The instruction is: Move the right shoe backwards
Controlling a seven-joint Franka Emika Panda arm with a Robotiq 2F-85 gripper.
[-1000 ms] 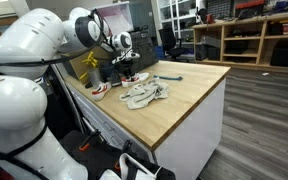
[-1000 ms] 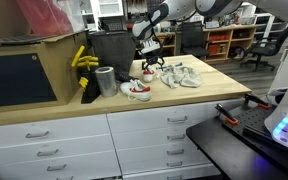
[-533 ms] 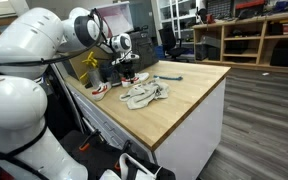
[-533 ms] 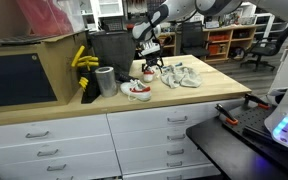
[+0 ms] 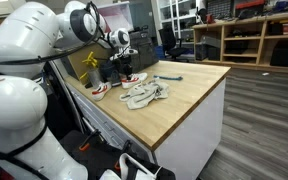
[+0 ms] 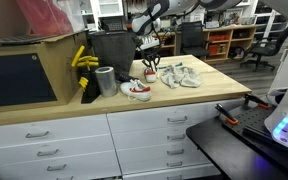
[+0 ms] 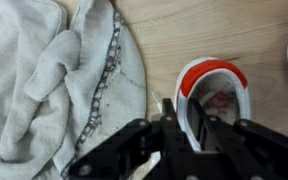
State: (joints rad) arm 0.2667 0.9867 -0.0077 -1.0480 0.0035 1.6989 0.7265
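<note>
The right shoe, a small white sneaker with a red collar, lies on the wooden countertop directly below my gripper. One finger stands outside the shoe's left side wall and the other sits inside the opening, so the jaws pinch that wall. In both exterior views the gripper hangs over this shoe near the back of the counter. The matching shoe lies closer to the counter's front edge.
A beige-white cloth heap lies right beside the held shoe. A metal cup, a yellow object and a dark box stand at the counter's end. A small tool lies behind the cloth.
The jaws have closed from wide open onto the shoe's side wall. The arm has barely shifted and the shoes lie where they were.
</note>
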